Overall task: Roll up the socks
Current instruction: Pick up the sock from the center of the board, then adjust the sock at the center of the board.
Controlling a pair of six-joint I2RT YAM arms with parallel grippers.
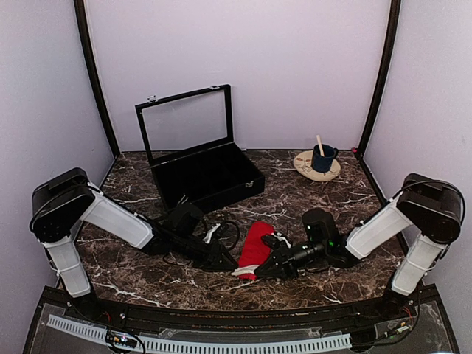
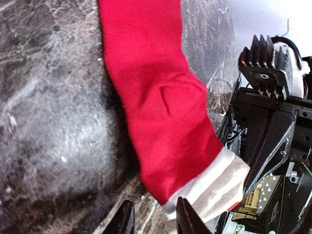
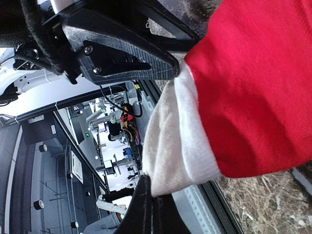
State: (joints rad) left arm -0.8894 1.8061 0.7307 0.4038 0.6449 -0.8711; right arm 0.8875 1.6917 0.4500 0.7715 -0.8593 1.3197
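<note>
On the left, we see the left arm [image 1: 110, 217] reaching low across the marble table [image 1: 140, 276] toward the middle. The left gripper [image 1: 221, 259] sits close to the tabletop just left of the socks. In the left wrist view its fingertips [image 2: 187, 219] stand a little apart with only bare marble in the gap. They hold nothing, though the right-hand finger is right against the white band [image 2: 214, 187].

Behind it, far left of centre, a black case [image 1: 210, 177] stands with its clear-paned lid raised.

The socks [image 1: 256, 243] lie near the middle of the table as one red shape, stretched from far to near with the white band at the near end.

Just right of that end, the right gripper [image 1: 259, 273] has its jaws closed tight, pinching a corner of the band [image 3: 175, 141]. That corner is lifted off the surface in the right wrist view.

Far right, a dark blue cup [image 1: 323, 158] holding a wooden stick [image 1: 320, 143] sits on a round wooden coaster [image 1: 306, 167].
</note>
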